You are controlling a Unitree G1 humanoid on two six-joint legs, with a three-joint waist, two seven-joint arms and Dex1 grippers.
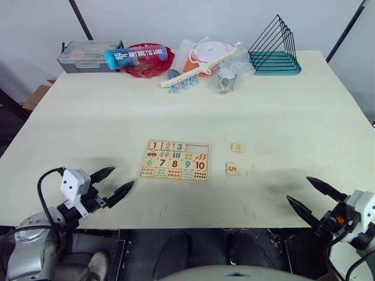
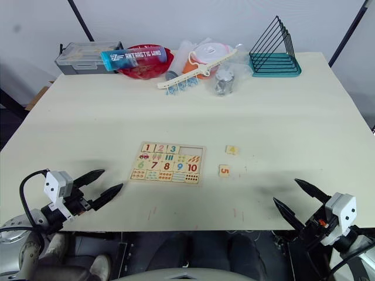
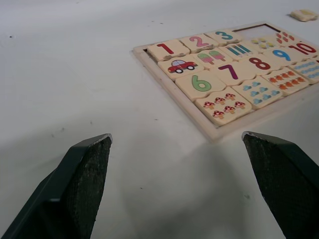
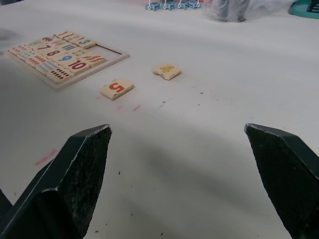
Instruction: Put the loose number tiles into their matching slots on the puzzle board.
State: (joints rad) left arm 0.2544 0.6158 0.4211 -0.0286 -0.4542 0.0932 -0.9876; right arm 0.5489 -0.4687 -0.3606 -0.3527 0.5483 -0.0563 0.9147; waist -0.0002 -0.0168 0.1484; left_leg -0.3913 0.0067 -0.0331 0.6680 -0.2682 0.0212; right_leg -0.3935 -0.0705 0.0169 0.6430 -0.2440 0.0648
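Observation:
The puzzle board (image 1: 176,160) lies mid-table with tiles 1, 2 and 3 seated in its top row. The two right-hand slots (image 1: 198,146) of that row stand bare. Two loose tiles lie to the board's right: the yellow 4 (image 1: 237,147) farther back and the orange-red 5 (image 1: 232,168) nearer me. My left gripper (image 1: 113,184) hovers open near the front edge, left of the board. At the front right corner my right gripper (image 1: 314,198) is open too, well short of the tiles. Both hold nothing.
Along the table's back edge stand a grey box (image 1: 88,54), a blue bottle (image 1: 136,57) on a red bowl (image 1: 146,65), a white clip strip (image 1: 193,73), bagged items (image 1: 225,73) and a teal wire rack (image 1: 274,50).

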